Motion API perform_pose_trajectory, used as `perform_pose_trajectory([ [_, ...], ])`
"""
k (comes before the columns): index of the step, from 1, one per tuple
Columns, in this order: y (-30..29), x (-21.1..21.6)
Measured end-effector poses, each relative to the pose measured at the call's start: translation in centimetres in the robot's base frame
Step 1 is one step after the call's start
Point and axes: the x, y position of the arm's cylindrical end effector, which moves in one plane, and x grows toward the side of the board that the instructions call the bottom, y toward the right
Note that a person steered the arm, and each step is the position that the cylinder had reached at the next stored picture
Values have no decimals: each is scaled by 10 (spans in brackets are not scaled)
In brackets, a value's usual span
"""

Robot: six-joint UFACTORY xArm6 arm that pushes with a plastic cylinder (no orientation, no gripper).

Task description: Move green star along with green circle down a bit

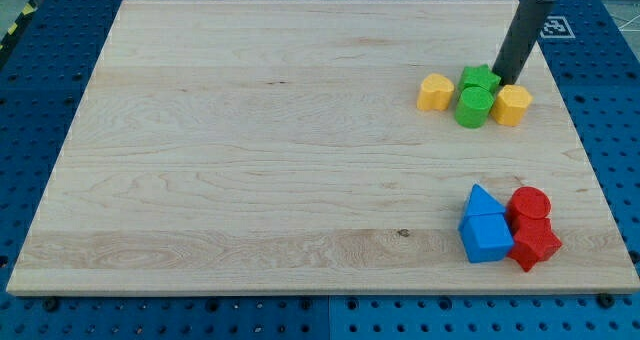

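The green star (480, 78) lies near the board's upper right. The green circle (474, 107) sits just below it, touching it. My tip (504, 79) stands at the star's right edge, just above the yellow hexagon (513, 105), which touches the green circle's right side. The dark rod slants up to the view's top right.
A yellow heart (435, 92) lies just left of the green pair. At the lower right a blue triangle (482, 200), a blue cube (487, 236), a red circle (529, 203) and a red star (533, 245) cluster. The wooden board (250, 150) rests on a blue perforated table.
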Motion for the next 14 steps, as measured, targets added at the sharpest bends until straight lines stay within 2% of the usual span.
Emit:
perform_pose_trajectory([
  [1, -29, -19],
  [3, -71, -22],
  [5, -68, -22],
  [8, -8, -5],
  [10, -9, -2],
  [11, -24, -2],
  [14, -132, -17],
])
